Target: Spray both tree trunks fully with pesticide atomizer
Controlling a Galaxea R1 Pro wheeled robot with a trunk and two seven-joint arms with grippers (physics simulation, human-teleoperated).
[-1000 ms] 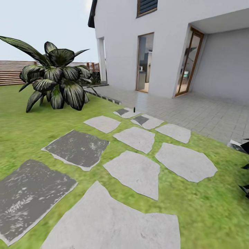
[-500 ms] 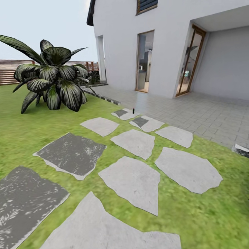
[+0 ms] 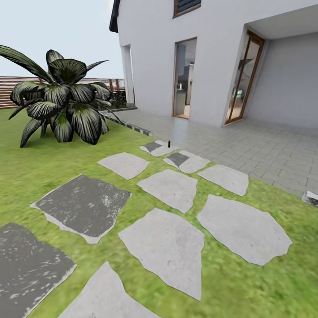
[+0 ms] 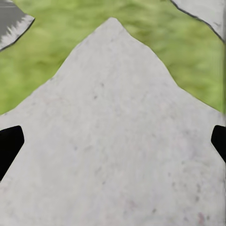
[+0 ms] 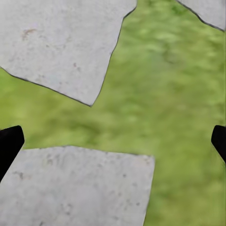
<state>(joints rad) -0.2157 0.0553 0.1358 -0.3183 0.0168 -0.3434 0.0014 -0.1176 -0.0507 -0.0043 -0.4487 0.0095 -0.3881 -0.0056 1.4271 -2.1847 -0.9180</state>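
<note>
Head view showed the garden: green grass [image 3: 39,168] with flat stone slabs [image 3: 164,245] leading toward a white house [image 3: 212,57]. Far ahead, on a small slab near the paved patio [image 3: 256,145], stood a tiny dark thing with a red top [image 3: 169,143]. It was likely the atomizer, though it was too small to be sure. It stood upright, so its long axis ran up and down. It lay straight ahead of the robot, a bit to the right of the middle, and well apart from both hands. A short leafy palm [image 3: 66,106] sat off to the left, with a brown fence [image 3: 13,90] behind it.

The left hand [image 4: 113,141] hung over a pale slab, its two dark fingertips [image 4: 9,146] wide apart with nothing between them. The right hand [image 5: 113,141] hung over grass and slab edges, spread wide too and holding nothing.

Neither hand looked much nearer to the atomizer. The robot would probably need to roll forward along the slabs first, then reach down.
</note>
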